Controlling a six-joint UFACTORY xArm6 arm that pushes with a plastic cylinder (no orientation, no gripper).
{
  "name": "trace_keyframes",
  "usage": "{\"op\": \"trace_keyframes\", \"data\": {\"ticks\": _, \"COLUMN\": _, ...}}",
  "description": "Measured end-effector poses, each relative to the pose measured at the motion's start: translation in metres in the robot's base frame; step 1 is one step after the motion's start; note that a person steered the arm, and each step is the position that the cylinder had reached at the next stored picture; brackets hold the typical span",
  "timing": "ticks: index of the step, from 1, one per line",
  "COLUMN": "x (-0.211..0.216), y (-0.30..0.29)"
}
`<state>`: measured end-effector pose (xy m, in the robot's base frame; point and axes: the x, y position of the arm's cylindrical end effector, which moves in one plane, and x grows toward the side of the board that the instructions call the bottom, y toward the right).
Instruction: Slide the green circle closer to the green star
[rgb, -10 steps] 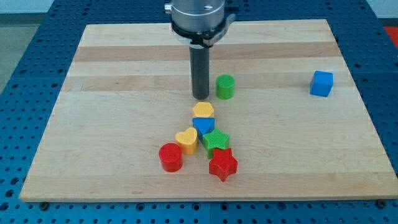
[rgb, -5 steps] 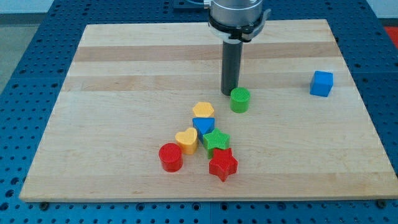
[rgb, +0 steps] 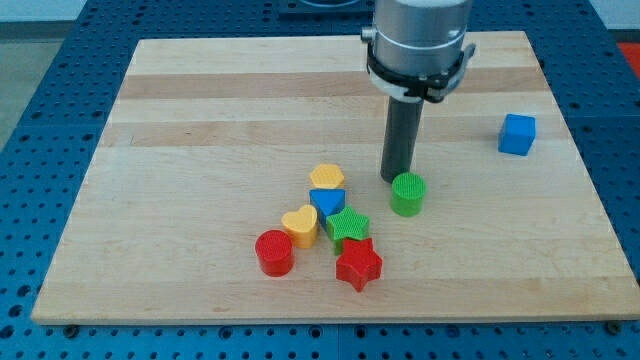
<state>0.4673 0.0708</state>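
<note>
The green circle (rgb: 407, 194) stands on the wooden board, right of the middle. My tip (rgb: 396, 179) touches its upper-left edge. The green star (rgb: 348, 226) lies below and to the left of the circle, a short gap away, packed in a cluster of blocks. The rod rises from the tip up to the arm's grey body at the view's top.
Around the green star lie a blue triangle (rgb: 327, 202), a yellow hexagon (rgb: 327, 177), a yellow heart (rgb: 300, 225), a red star (rgb: 358, 264) and a red circle (rgb: 274, 252). A blue cube (rgb: 517, 134) stands alone at the view's right.
My tip has moved right and down, from the circle's left to its upper-left edge. The green circle has slid right and down with it. The other blocks have not moved.
</note>
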Motion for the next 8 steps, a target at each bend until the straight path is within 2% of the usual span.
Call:
{"op": "trace_keyframes", "data": {"ticks": 5, "x": 0.005, "y": 0.057}}
{"op": "trace_keyframes", "data": {"ticks": 7, "x": 0.032, "y": 0.051}}
{"op": "trace_keyframes", "data": {"ticks": 8, "x": 0.032, "y": 0.029}}
